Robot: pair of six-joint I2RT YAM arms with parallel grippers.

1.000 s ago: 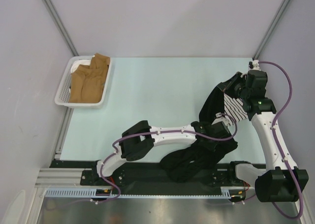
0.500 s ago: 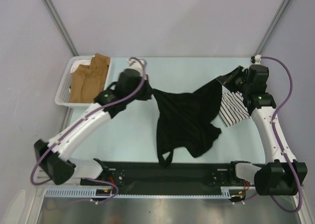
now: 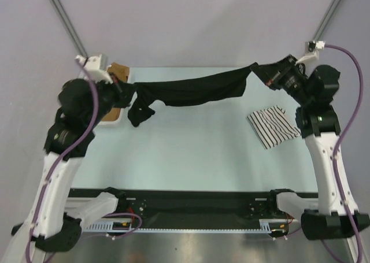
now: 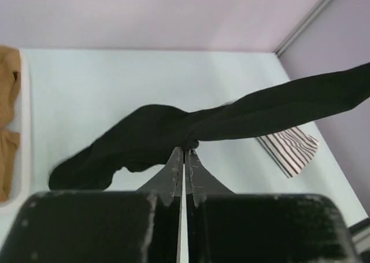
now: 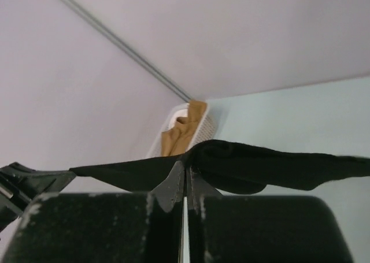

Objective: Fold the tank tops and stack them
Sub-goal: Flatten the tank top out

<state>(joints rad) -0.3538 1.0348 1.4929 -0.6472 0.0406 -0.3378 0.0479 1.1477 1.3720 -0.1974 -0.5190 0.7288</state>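
The black tank top (image 3: 196,91) hangs stretched in the air between my two grippers, high over the far part of the table. My left gripper (image 3: 128,91) is shut on its left end, where a loose bunch (image 3: 140,111) droops down. In the left wrist view the cloth (image 4: 156,137) is pinched at the fingertips (image 4: 184,151). My right gripper (image 3: 259,70) is shut on the right end; the cloth (image 5: 260,165) crosses the right wrist view at the fingertips (image 5: 186,166). The striped tank top (image 3: 273,126) lies folded on the table at the right; it also shows in the left wrist view (image 4: 292,149).
A white basket (image 3: 114,118) with brown cloth (image 3: 119,72) stands at the far left, mostly behind my left arm; the right wrist view shows it (image 5: 184,131) too. Grey walls enclose the table. The black base rail (image 3: 196,208) runs along the near edge.
Both arms have risen and spread apart, lifting the black tank top off the table and pulling it taut. The left arm swung from the near middle to the far left.
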